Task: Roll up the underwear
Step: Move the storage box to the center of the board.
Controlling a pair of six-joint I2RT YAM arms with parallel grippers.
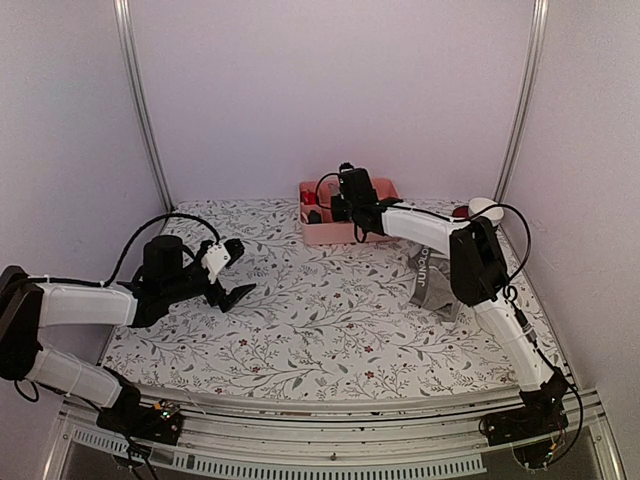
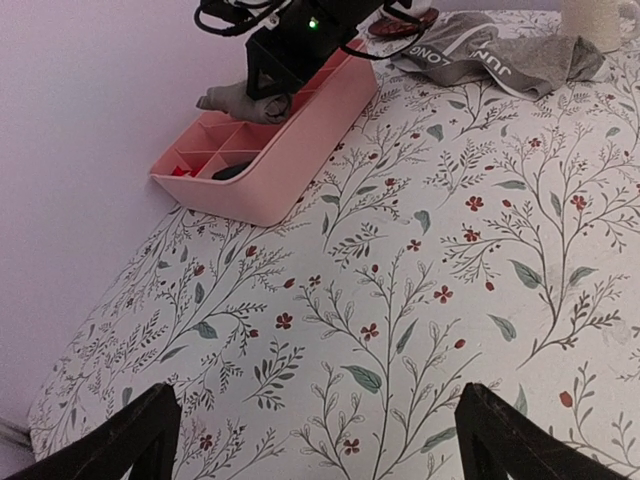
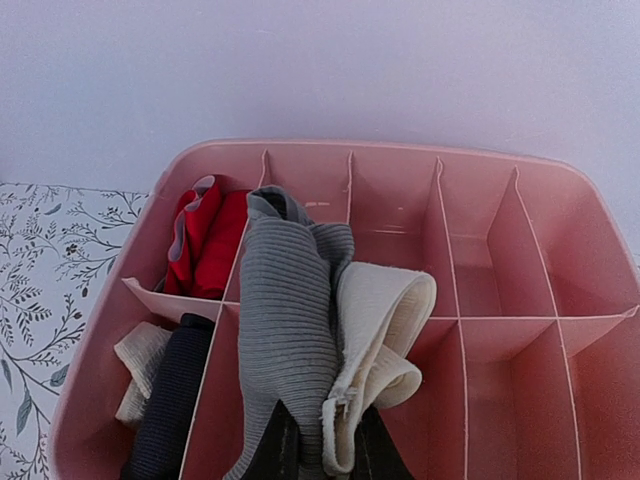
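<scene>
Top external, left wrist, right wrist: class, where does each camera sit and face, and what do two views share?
Top external: high behind the robot, looking down the table; left arm and right arm show.
Left wrist: low over the table, facing the pink tray; open left gripper below.
Right wrist: above the tray, looking down; right gripper pinches a grey sock.
Shared: the tray, in all three.

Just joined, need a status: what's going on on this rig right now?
The right gripper is shut on a bundled grey sock, holding it over the pink tray at the back of the table; some tray compartments hold other clothes. The left gripper hangs open above the table, holding nothing. The grey boxer-briefs lie unrolled on the table near the right arm, not yet done.
</scene>
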